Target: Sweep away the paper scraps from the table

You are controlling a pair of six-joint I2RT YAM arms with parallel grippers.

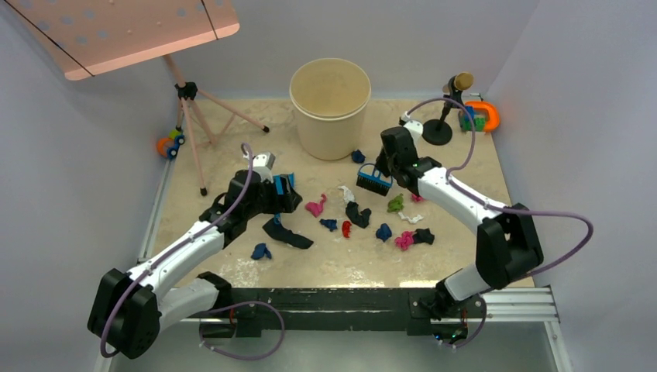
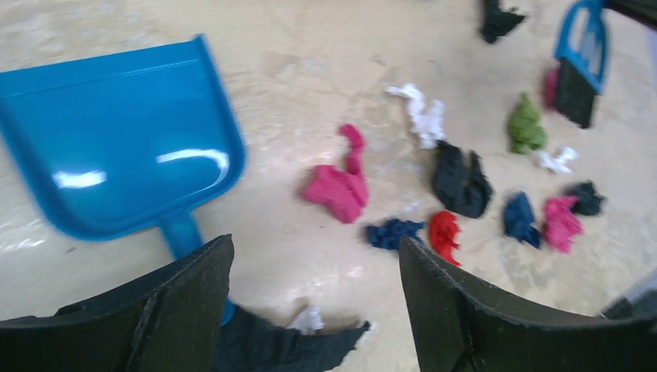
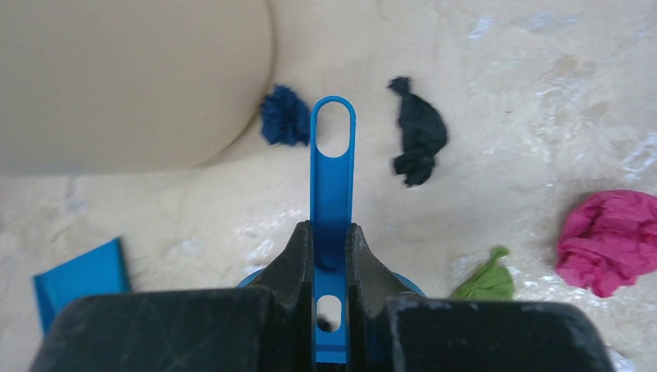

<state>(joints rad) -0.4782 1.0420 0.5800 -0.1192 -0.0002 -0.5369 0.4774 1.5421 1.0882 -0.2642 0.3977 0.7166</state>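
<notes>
- Blue hand brush [image 3: 331,178] sits clamped in the right gripper [image 3: 331,232], bristles down to push.
- Scattered paper scraps [image 1: 358,214] lie on the worktop [image 1: 325,260] between brush and dustpan [image 2: 116,139].
- Jaws wide, the left gripper [image 2: 314,244] hangs beside the dustpan handle, probably to steady it.

Bench [image 1: 333,267]: beige, marble-patterned, with whitish scuffs. Bucket [image 1: 330,108]: cream. Paper scraps [image 1: 358,215]: pink, red, green, white, black and dark blue; the scrap [image 3: 284,116] just beside the bucket is dark blue. Dustpan [image 2: 116,139]: bright blue. Brush [image 1: 374,182]: blue handle, black bristles. Left tool [image 2: 314,244] and right tool [image 3: 331,229]: black. Panel [image 1: 124,31] left of the bucket: salmon pink, dotted with pale spots.
</notes>
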